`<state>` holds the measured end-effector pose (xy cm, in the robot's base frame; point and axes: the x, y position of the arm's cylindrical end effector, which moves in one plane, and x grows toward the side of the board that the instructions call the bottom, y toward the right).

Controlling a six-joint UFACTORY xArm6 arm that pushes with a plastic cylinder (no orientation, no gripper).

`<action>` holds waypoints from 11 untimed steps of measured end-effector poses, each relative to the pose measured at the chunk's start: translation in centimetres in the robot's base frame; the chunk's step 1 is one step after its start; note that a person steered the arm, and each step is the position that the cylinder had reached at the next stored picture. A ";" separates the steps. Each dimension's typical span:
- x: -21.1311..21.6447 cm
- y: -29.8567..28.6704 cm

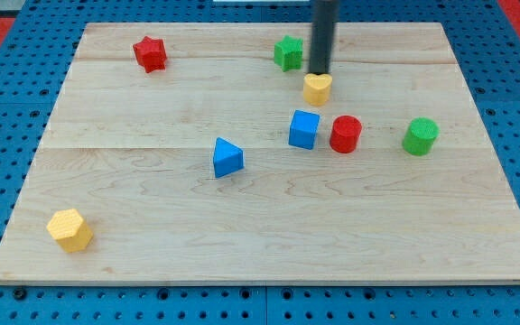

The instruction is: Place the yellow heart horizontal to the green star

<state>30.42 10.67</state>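
The yellow heart point(317, 88) lies on the wooden board in the upper middle of the view. The green star point(288, 52) sits just up and to the left of it, near the board's top edge. My tip point(320, 71) stands right at the heart's top edge, touching or nearly touching it, and just to the right of the green star. The dark rod rises from there out of the view's top.
A blue cube point(303, 129) and a red cylinder point(345, 134) lie just below the heart. A green cylinder point(420, 136) is at the right, a blue triangle point(227, 157) in the middle, a red star point(150, 53) at top left, a yellow hexagon point(69, 229) at bottom left.
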 end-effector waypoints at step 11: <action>-1.4 8.4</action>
